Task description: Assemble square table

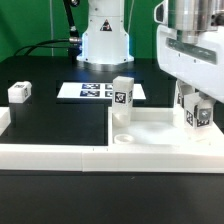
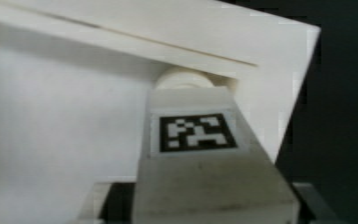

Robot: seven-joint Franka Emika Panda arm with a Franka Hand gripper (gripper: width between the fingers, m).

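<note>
My tool (image 1: 197,108) clamps a tagged leg block (image 2: 197,135) upright, its end over the square tabletop's (image 1: 150,128) corner. I judge that's for seating it there.

Arm base (image 1: 105,38): white, glossy, a rounded column widening toward the foot, with a pale blue glow around its lower edge. Black cables (image 1: 55,44) lead off from the base toward the exterior view's left.

Hand housing (image 1: 195,50): white to light grey, broad and boxy with rounded corners. It sits under a darker, silvery cylindrical wrist section (image 1: 185,14).

Gripper (image 1: 197,106): two short dark fingers (image 1: 183,100) below the pale housing. In the wrist view the fingers (image 2: 115,205) show only as black strips. Screws and lettering are too small to tell.
</note>
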